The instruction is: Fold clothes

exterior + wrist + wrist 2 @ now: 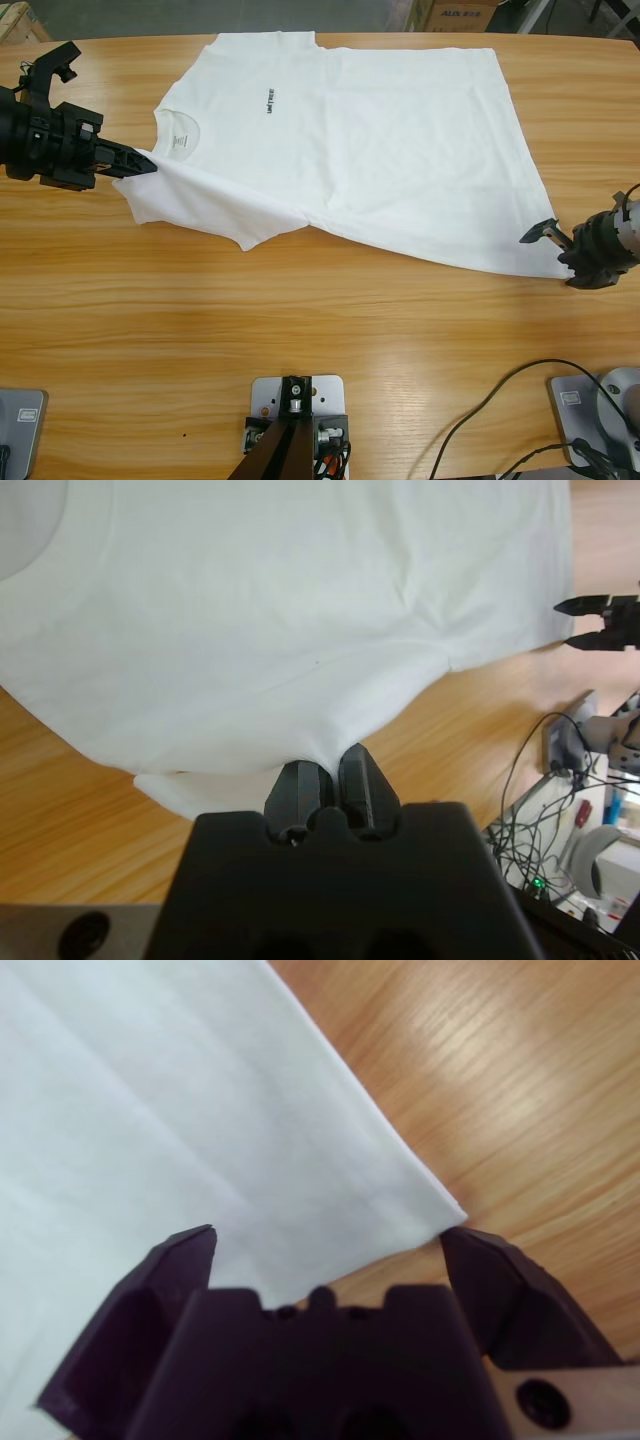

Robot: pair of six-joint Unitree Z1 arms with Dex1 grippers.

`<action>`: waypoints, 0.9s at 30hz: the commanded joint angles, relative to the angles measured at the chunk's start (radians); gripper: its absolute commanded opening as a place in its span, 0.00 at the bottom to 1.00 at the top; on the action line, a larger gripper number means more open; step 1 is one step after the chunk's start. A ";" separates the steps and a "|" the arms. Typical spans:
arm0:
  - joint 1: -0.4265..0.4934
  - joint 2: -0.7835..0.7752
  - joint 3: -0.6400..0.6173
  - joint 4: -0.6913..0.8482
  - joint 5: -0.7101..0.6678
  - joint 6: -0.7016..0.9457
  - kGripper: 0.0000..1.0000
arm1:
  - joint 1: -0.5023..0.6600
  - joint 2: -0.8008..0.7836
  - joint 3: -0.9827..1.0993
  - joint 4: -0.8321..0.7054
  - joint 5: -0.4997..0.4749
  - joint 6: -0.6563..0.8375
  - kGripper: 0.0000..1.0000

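White cotton fills both wrist views: the right end effector (325,1250) stands released with its jaws spread either side of the T-shirt's (380,140) hem corner, placed to close on it. Low in the left wrist view, the left end effector (330,780) is clenched on the sleeve edge, drawing folds across the shirt spread on the table (200,330) in the frame's upper half

A: Any writing you can read?

B: 1 short dark line on the chest of the white T-shirt (340,150), just beside its collar; it looks like "UNITREE".

A: Anything else?

B: Beyond the T-shirt, a cardboard box (455,14) carries dark letters, too small to read.
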 commanded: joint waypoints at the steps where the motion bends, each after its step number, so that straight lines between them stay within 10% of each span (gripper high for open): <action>1: 0.008 0.037 -0.003 0.021 -0.002 0.008 0.00 | 0.011 0.036 0.008 -0.024 0.016 -0.013 0.64; 8: 0.008 0.037 -0.003 0.021 -0.002 0.008 0.00 | 0.011 0.026 0.016 -0.049 0.023 -0.017 0.31; 11: 0.008 0.038 -0.003 0.021 -0.002 0.009 0.00 | 0.011 0.010 0.017 -0.053 0.022 -0.026 0.00; 27: 0.008 0.037 -0.004 0.024 -0.002 0.009 0.00 | 0.011 -0.023 0.026 -0.076 0.009 -0.055 0.00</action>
